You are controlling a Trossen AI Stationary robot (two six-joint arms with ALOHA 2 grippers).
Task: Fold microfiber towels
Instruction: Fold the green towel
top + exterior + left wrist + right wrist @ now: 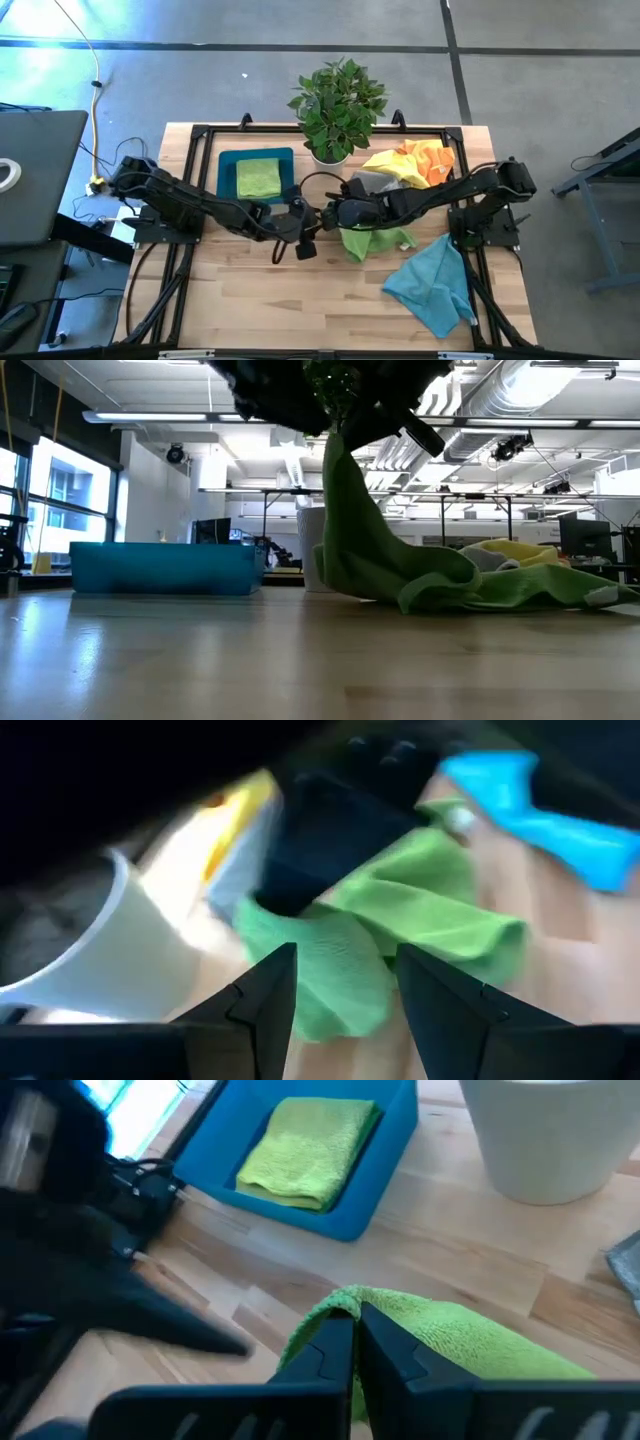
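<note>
Here, the relation that governs the coming move is how the lifted cloth lies from the two sets of fingers.

- Right gripper [352, 1342]: fingers pressed together on one corner of the lime-green towel [375, 240], held above the middle of the worktop [300, 300].
- Lime-green towel: it hangs from that pinched corner as a steep drape, its long axis running down and away toward the worktop's right edge, where the lower part lies crumpled on the wood, as the low view shows.
- Left gripper [345, 982]: fingers apart and holding nothing, just beside the right gripper at mid-worktop; the green cloth lies straight ahead of its tips, so this is judged the nearer free arm for a second corner.
- Remaining cloths: a yellow, orange and grey heap [410, 165] near the far right corner beside the potted plant [335, 105]; a teal-blue towel [432, 285] toward the near right corner.
- Blue tray [228, 185]: at the far left of the worktop, with one folded green towel [258, 178] lying inside it.
</note>
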